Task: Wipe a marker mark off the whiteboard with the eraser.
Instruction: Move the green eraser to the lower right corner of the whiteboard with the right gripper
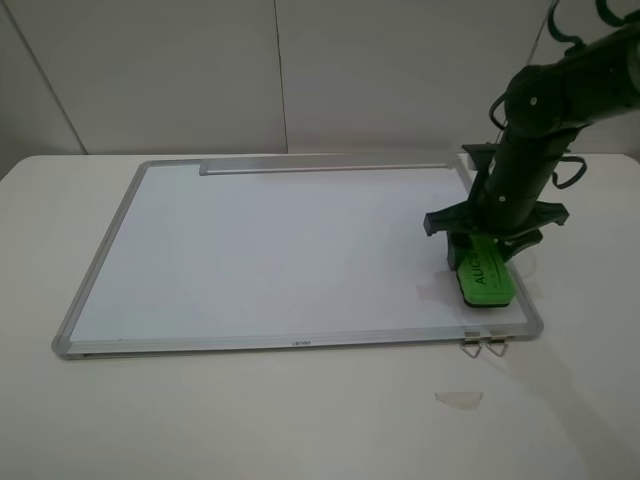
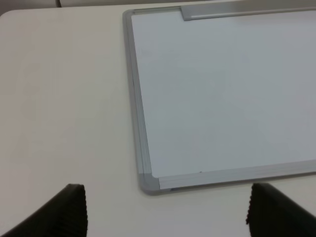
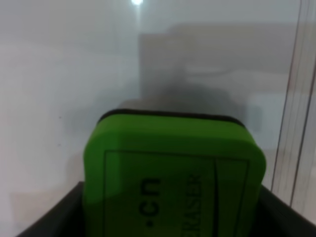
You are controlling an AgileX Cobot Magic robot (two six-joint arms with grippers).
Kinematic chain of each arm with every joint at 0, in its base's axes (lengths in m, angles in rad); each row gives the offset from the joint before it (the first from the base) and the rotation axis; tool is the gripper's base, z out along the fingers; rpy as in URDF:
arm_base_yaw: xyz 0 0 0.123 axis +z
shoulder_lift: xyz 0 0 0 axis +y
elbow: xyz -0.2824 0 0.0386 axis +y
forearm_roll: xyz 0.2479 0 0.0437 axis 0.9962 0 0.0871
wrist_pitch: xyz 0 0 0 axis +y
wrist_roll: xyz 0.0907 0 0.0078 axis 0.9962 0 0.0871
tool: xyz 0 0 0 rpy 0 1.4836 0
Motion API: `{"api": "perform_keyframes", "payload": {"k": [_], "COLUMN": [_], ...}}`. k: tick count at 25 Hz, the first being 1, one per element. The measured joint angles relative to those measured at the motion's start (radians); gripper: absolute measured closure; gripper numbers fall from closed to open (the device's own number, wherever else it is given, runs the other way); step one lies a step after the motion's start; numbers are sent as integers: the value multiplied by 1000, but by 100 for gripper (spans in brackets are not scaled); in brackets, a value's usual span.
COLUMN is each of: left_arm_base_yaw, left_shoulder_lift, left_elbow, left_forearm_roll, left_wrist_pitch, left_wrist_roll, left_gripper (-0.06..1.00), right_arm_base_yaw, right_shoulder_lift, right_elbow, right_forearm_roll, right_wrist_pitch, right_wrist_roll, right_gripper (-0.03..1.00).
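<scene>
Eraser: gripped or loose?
Gripped: fingers of the right gripper flank the eraser on both sides, over the near right corner of the whiteboard.

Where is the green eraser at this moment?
In the exterior high view, the eraser is just above the whiteboard at its near right corner, beside the frame, gripped by the right gripper.

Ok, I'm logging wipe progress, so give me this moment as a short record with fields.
whiteboard: flat on the table
eraser: just above the board, near right corner
right hand: shut on the eraser
left hand: open, empty, over the table by the near left corner
marker mark: none visible on the bare board
</scene>
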Motion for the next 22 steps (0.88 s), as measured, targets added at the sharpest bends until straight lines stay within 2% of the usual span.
{"api": "perform_keyframes", "payload": {"k": [10,12,14,15,20,22], "left_arm_base_yaw": [0,0,0,0,0,0], "left_shoulder_lift": [0,0,0,0,0,0], "left_elbow": [0,0,0,0,0,0], "left_forearm_roll": [0,0,0,0,0,0], "left_wrist_pitch": [0,0,0,0,0,0], "left_wrist_roll": [0,0,0,0,0,0], "left_gripper": [26,26,26,26,26,26], "right_arm_base_yaw": [0,0,0,0,0,0], "right_shoulder_lift": [1,2,2,2,2,0], "right_elbow": [65,66,66,66,66,55], "right_forearm_roll": [7,8,8,8,10,20], "right_wrist_pitch": [-58,-57,-48,-41,16,70], "right_wrist_roll": [8,13,15,15,4,-31], "right_gripper": [37,32,21,19,15,15]}}
